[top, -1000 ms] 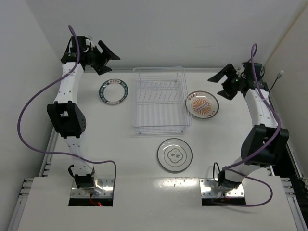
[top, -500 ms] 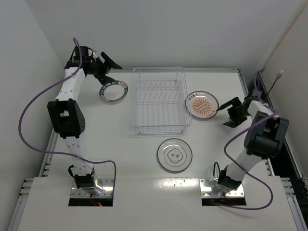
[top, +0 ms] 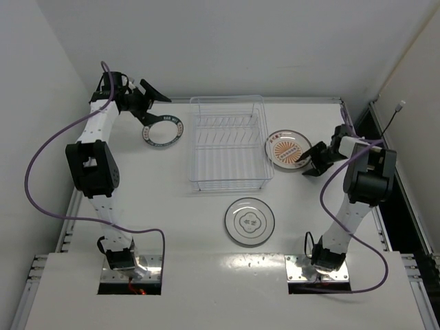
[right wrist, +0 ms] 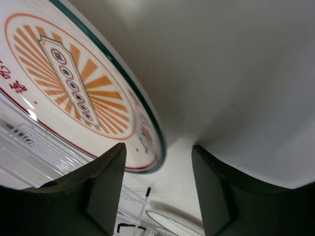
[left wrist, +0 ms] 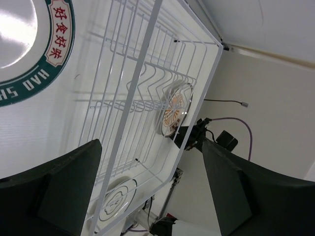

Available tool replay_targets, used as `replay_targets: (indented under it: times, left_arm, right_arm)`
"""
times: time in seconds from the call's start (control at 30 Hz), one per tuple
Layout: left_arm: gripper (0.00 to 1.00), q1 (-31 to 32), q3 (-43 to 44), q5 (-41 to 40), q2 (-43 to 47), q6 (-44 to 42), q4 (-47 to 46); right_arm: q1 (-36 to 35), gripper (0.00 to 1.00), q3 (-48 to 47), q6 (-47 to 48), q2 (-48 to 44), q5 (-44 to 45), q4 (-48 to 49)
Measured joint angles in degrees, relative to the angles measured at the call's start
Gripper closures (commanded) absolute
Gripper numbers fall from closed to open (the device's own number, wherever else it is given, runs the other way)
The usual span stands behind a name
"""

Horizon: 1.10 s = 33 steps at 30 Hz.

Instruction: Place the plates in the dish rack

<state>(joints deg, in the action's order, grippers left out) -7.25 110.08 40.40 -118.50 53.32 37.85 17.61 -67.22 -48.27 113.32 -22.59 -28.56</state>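
Nearest the arm bases, the pale grey plate (top: 249, 221) lies flat on the matte white table (top: 172, 206). It is round and glossy, with a thin dark ring and a small dark motif at its centre, and it sits just in front of the dish rack (top: 229, 143). The rack is a rectangular basket of thin white wire with rows of curved upright tines. No plate stands in it.

Just right of the rack lies the orange plate (top: 289, 148), flat and white, with an orange sunburst centre and a thin dark teal edge line. The right gripper (top: 313, 159) is low at this plate's right edge. Its dark, smooth fingers (right wrist: 106, 187) are half open and grip nothing. The rim curves across the gap between them; contact cannot be confirmed.

Left of the rack, towards the far side, the teal plate (top: 163, 130) lies flat, its broad dark teal rim lettered in white. The left gripper (top: 154, 104) hangs over its far edge, jaws spread wide and empty.
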Motion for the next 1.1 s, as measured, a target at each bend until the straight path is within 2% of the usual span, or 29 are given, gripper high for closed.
replay_targets:
  times: [0.07, 0.17, 0.3, 0.43, 0.63, 0.8, 0.93, 1.1]
  left_arm:
    - [0.19, -0.4, -0.3, 0.2, 0.0, 0.2, -0.2]
    - [0.19, -1.3, -0.7, 0.5, 0.0, 0.3, -0.3]
    - [0.19, -2.9, -0.8, 0.6, 0.0, 0.4, -0.5]
    - [0.19, -3.8, -0.8, 0.6, 0.0, 0.6, -0.8]
    - [0.19, -4.1, -1.4, 0.7, 0.0, 0.8, -1.0]
    - [0.19, -4.1, -1.9, 0.7, 0.0, 0.8, -0.9]
    - [0.19, -4.1, -2.3, 0.7, 0.0, 0.8, -0.8]
    - [0.19, -4.1, -2.9, 0.6, 0.0, 0.8, -0.6]
  right_arm:
    - [-0.9, 0.57, -1.5, -0.1, 1.3, -0.2, 0.1]
    - [-1.8, 0.88, -3.1, -0.6, 3.0, 0.2, 0.4]
    - [-2.0, 0.99, -6.9, -1.0, 3.7, -1.0, -1.2]
    - [-2.4, 1.00, -16.8, -0.1, 3.4, 3.8, -5.0]
    - [-3.1, 1.00, -35.6, 1.4, 2.9, 16.2, -12.3]
    - [-7.5, 1.00, -47.8, 4.1, 1.5, 23.5, -16.2]
    - [-14.0, 1.00, -52.1, 7.4, 0.2, 28.2, -17.4]
    - [-24.8, 1.00, -52.3, 12.2, -0.9, 34.7, -19.5]
